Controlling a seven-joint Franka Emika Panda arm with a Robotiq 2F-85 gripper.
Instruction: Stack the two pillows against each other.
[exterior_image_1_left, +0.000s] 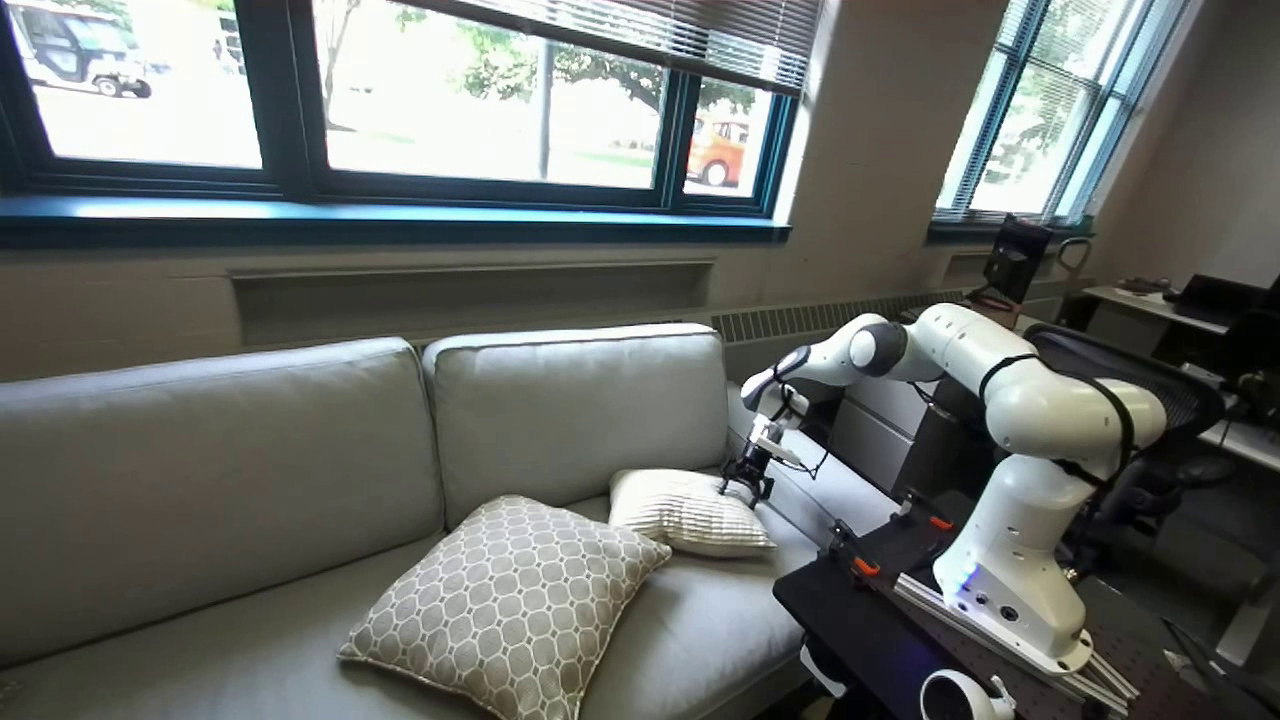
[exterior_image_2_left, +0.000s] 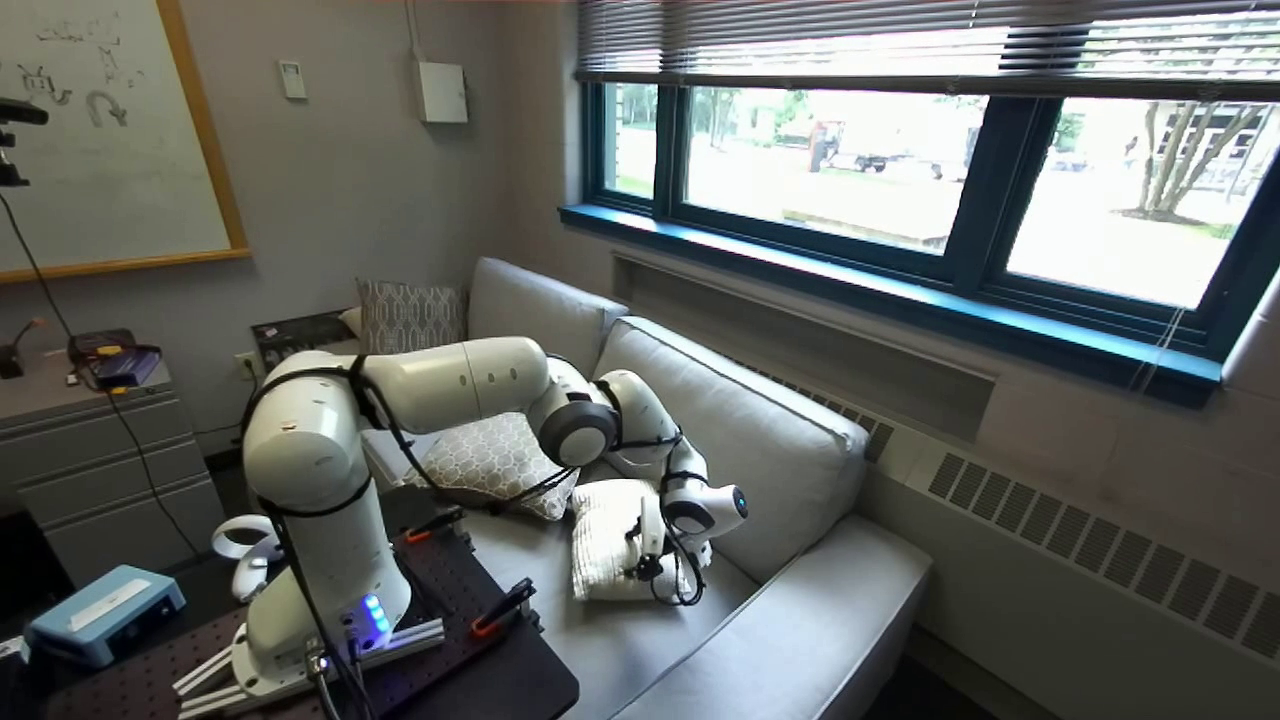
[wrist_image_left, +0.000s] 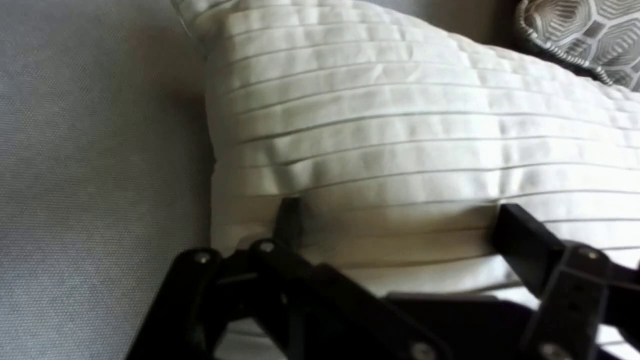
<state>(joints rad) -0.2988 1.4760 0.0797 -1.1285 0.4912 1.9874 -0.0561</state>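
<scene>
The smaller cream-white pillow (exterior_image_1_left: 665, 508) lies on the couch seat near the armrest; pleats run across it in the wrist view. Closer to the seat's front lies the larger beige pillow (exterior_image_1_left: 510, 590) with white lattice lines, one corner close to the cream pillow (exterior_image_2_left: 600, 545). Whether they touch, I cannot tell. My gripper (exterior_image_1_left: 742, 492) points down at the armrest side of the cream pillow. In the wrist view the gripper (wrist_image_left: 400, 205) is open, its fingers (wrist_image_left: 527, 245) spread wide over the pleated fabric. The tips appear to meet the pillow's surface; no fabric is pinched between them.
Couch back cushions (exterior_image_1_left: 585, 410) rise behind the pillows. The couch armrest (exterior_image_2_left: 800, 620) runs beside the gripper. Another patterned pillow (exterior_image_2_left: 412, 315) leans at the couch's far end. The black robot table (exterior_image_2_left: 500, 660) borders the seat's front.
</scene>
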